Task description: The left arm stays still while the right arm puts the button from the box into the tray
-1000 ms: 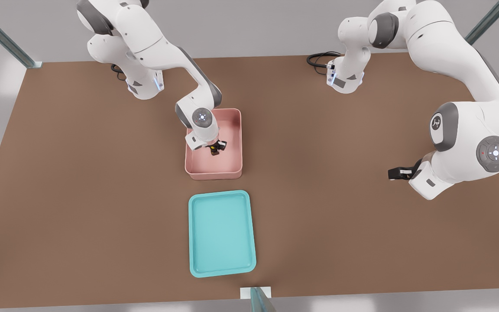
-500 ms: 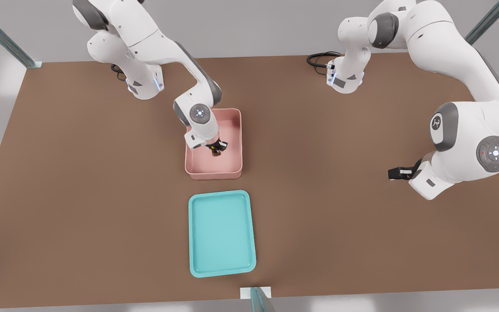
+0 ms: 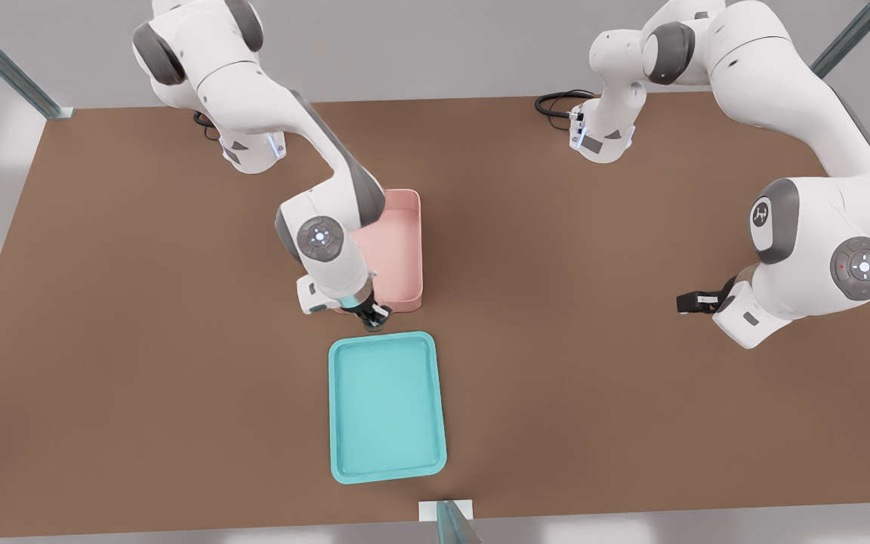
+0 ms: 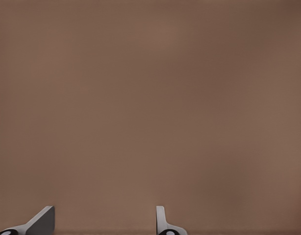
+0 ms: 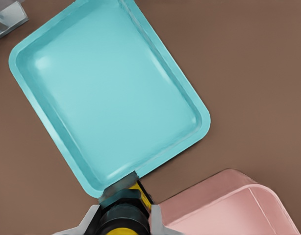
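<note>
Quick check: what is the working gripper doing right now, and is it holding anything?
Right arm's slim black gripper: shut on the tiny dark yellow-topped button, over the gap between the pale pink bin and the shallow turquoise tray.

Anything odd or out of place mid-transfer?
Nothing stands out. The slim black gripper holds the yellow-topped dark button over the gap between the pale pink plastic bin and the shallow turquoise tray. Both containers sit flat and roughly aligned on the brown table.

Even bright light, soft faint shadows, mild blur, no glare
</note>
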Controlling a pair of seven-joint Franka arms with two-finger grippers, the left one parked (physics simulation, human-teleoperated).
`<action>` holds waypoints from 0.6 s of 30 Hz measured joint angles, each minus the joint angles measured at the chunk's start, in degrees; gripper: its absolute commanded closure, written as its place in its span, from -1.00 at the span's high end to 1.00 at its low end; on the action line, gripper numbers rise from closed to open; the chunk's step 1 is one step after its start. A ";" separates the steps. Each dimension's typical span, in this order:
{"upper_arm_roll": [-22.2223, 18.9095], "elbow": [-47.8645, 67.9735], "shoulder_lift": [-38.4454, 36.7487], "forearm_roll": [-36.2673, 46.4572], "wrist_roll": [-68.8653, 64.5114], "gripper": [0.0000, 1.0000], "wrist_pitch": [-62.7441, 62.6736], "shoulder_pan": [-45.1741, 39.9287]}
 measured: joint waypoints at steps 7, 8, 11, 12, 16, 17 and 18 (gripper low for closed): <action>-1.26 21.98 18.18 -0.23 0.26 -0.15 -7.44 -1.69; -1.40 23.65 19.97 -0.23 0.30 -0.15 -7.85 -1.73; -1.24 27.23 24.37 -0.24 0.38 -0.15 -8.38 -2.89; -1.27 28.32 25.54 -0.25 0.39 -0.15 -8.27 -3.12; -1.18 29.59 27.94 -0.28 0.40 -0.13 -6.26 -4.20; -1.20 29.64 28.27 -0.31 0.41 0.28 -5.69 -4.26; -1.18 29.66 28.46 -0.37 0.43 1.00 -5.15 -4.29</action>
